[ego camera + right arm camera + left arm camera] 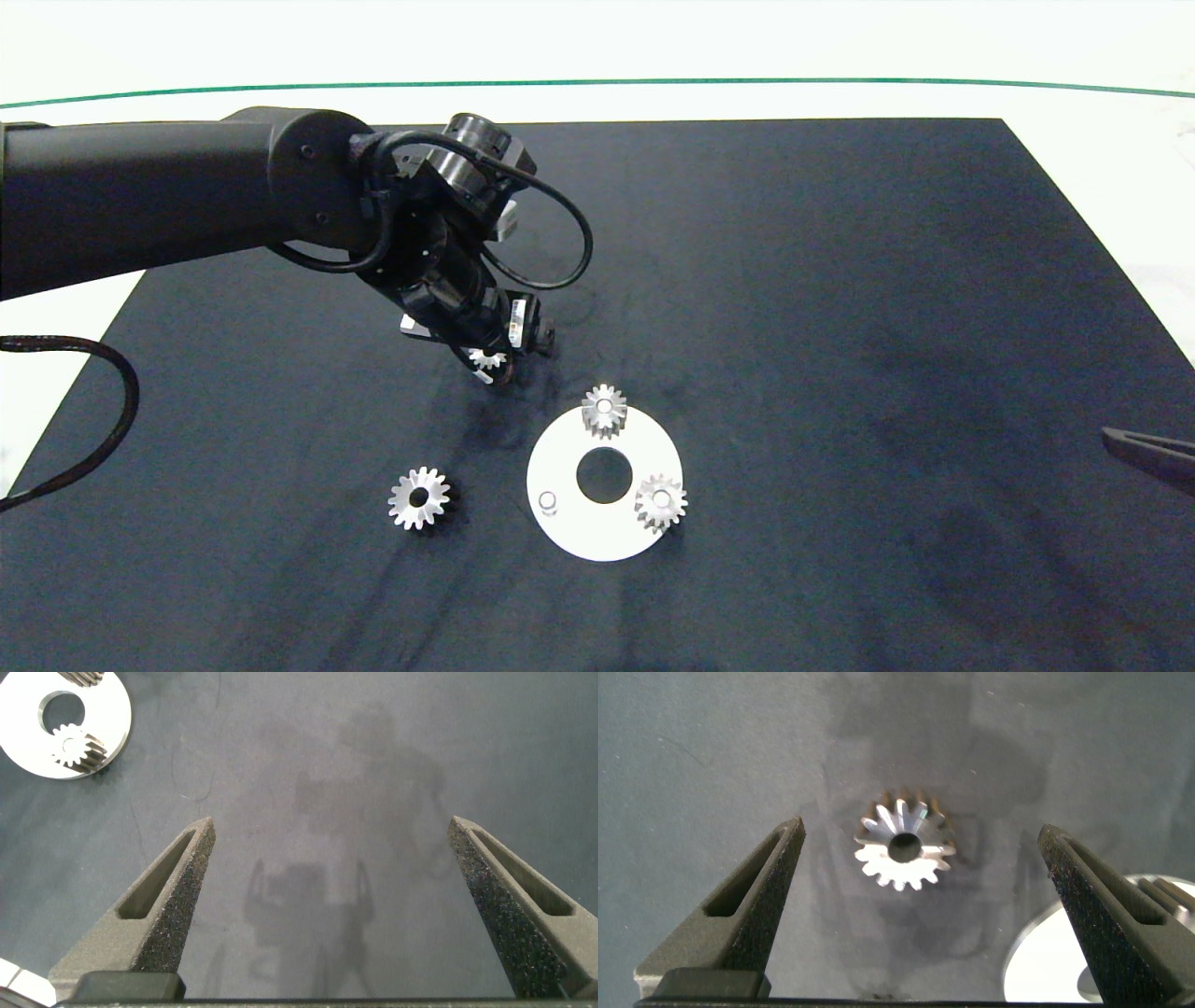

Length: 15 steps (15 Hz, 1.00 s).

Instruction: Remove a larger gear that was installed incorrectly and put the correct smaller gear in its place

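The larger gear [419,497] lies flat on the dark mat, left of the white round plate [597,537]. Two small gears [604,411] [661,502] sit on the plate's pegs, and a third peg [548,502] is bare. Another smaller gear [486,358] [903,845] lies on the mat just up-left of the plate. My left gripper [499,362] [922,831] hovers over it, open, one finger on each side and not touching it. My right gripper [1148,455] [331,826] is open over bare mat at the right edge.
The black mat [840,327] covers most of the white table, with its edges near the picture's left and right sides. The plate [107,700] and one of its gears [75,745] show in the right wrist view. A corner of the plate [1046,952] shows in the left wrist view.
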Tool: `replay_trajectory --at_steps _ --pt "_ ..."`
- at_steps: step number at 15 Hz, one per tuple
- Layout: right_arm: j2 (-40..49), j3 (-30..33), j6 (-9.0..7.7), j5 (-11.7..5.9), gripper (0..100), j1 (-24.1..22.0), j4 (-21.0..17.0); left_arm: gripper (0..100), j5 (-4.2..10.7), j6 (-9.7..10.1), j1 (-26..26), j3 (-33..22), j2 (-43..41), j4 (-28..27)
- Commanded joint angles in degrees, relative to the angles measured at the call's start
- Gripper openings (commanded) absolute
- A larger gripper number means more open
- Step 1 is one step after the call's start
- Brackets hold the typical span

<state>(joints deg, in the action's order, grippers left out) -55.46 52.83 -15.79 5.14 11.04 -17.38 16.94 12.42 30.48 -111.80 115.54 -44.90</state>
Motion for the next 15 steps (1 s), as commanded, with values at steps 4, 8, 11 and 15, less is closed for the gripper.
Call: replay_trajectory --at_steps 4,8,11,15 --pt "-0.2 -0.1 -0.12 0.04 100 0.0 -0.1 100 0.11 -0.73 -2.4 0.6 0.4 -0.4" --pt "-0.2 -0.2 -0.47 0.04 100 0.0 -0.1 100 0.02 -0.64 -2.4 0.8 0.3 -0.5" --pt "-0.2 -0.3 -0.47 0.04 100 0.0 -0.1 99 0.02 -0.64 -2.2 1.4 0.3 -0.5" --pt "-0.2 -0.3 -0.47 0.04 100 0.0 -0.1 92 -0.6 -0.64 -2.2 2.2 0.3 -0.5"
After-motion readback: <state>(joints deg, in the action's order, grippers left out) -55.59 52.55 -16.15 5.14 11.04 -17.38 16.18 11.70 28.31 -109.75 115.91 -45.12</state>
